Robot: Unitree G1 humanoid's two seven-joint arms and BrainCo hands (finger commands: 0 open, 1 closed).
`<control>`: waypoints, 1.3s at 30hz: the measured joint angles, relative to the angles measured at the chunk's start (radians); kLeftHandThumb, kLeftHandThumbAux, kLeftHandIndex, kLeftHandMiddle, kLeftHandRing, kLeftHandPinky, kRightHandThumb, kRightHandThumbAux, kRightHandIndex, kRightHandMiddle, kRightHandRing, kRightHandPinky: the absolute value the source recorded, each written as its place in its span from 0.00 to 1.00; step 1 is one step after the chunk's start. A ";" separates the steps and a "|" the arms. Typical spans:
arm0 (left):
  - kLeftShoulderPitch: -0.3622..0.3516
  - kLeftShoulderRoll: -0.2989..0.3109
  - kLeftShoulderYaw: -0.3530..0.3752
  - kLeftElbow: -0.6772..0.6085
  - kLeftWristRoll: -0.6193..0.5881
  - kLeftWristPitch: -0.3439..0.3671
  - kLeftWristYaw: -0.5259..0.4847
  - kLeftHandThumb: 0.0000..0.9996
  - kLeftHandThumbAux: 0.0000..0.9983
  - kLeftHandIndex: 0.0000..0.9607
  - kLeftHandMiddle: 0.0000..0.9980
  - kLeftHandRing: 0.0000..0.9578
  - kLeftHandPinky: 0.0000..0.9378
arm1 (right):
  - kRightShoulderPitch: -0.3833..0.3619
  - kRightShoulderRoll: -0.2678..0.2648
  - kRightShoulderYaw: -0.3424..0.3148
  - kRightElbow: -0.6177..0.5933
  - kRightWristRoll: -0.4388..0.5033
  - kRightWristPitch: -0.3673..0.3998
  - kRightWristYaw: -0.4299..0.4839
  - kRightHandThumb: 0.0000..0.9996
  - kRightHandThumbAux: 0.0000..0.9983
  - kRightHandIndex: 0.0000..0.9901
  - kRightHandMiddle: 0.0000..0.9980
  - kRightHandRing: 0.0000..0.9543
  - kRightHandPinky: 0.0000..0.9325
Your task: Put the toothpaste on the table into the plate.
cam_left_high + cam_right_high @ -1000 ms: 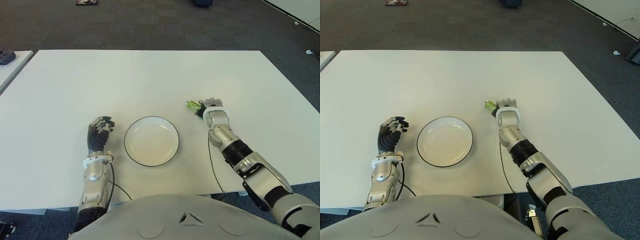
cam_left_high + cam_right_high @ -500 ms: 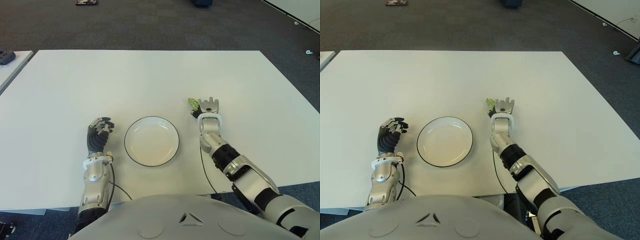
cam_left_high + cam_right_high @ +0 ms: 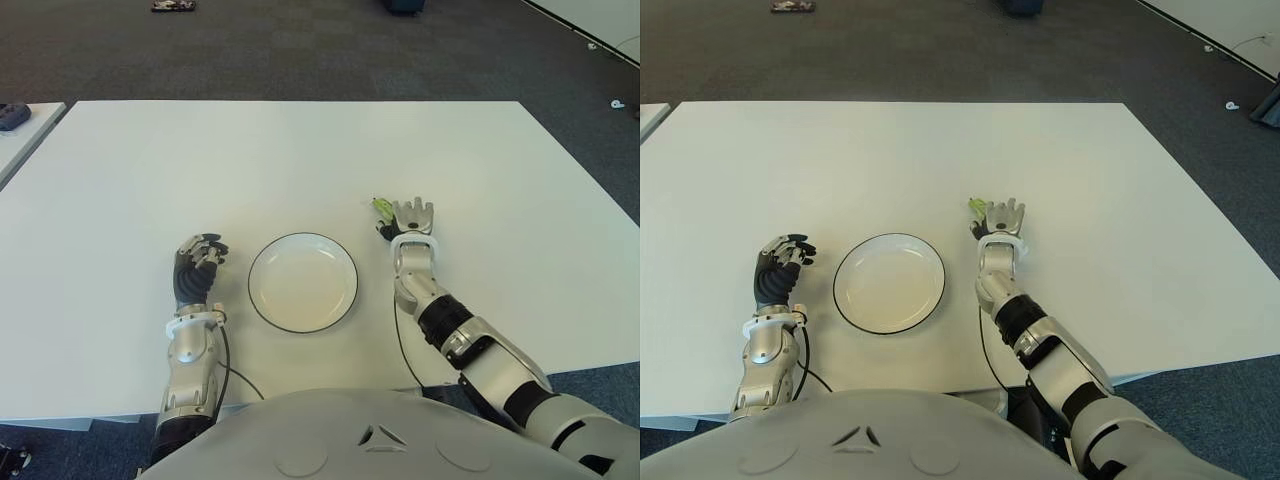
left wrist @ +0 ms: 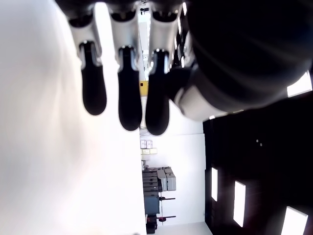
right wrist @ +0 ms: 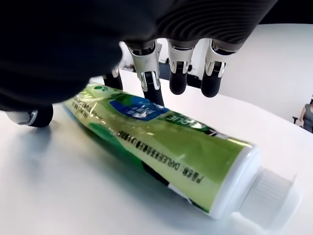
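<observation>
My right robot hand (image 3: 408, 219) sits over the toothpaste (image 5: 161, 142), which lies flat on the bench (image 3: 300, 160) just to the right of the plate (image 3: 303, 282). In the right wrist view the fingers (image 5: 179, 73) are spread and extended above the green tube, with the thumb at its crimped end; nothing is clamped, so the tube rests on the bench and is not in my hold. I judge this open posture to be the pre-grasp position: the fingers straddle the tube body so that closing would pinch it across its width. The white cap (image 5: 271, 193) points back toward the wrist.

My left robot hand (image 3: 198, 268) shows to the left of the plate with fingers curled and holding nothing; it is idle.

The plate is white with a dark rim, holds nothing, and stands between the two hands near my edge of the bench.

The bench surface is plain white and smooth. Beyond it lies dark grey carpet (image 3: 300, 50).
</observation>
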 measured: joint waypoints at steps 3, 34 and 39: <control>-0.002 0.000 0.000 0.001 0.000 -0.004 0.003 0.71 0.72 0.45 0.53 0.53 0.51 | 0.001 0.004 0.000 0.000 0.002 0.000 -0.004 0.43 0.17 0.00 0.00 0.00 0.00; -0.004 0.022 0.013 0.011 -0.004 -0.022 0.006 0.70 0.72 0.45 0.54 0.54 0.51 | 0.072 0.056 -0.134 -0.055 0.183 -0.056 -0.217 0.70 0.67 0.42 0.58 0.68 0.78; -0.004 0.021 0.014 0.008 -0.007 -0.018 0.006 0.70 0.72 0.45 0.54 0.54 0.52 | 0.074 0.059 -0.168 -0.045 0.222 -0.096 -0.286 0.71 0.70 0.44 0.66 0.73 0.82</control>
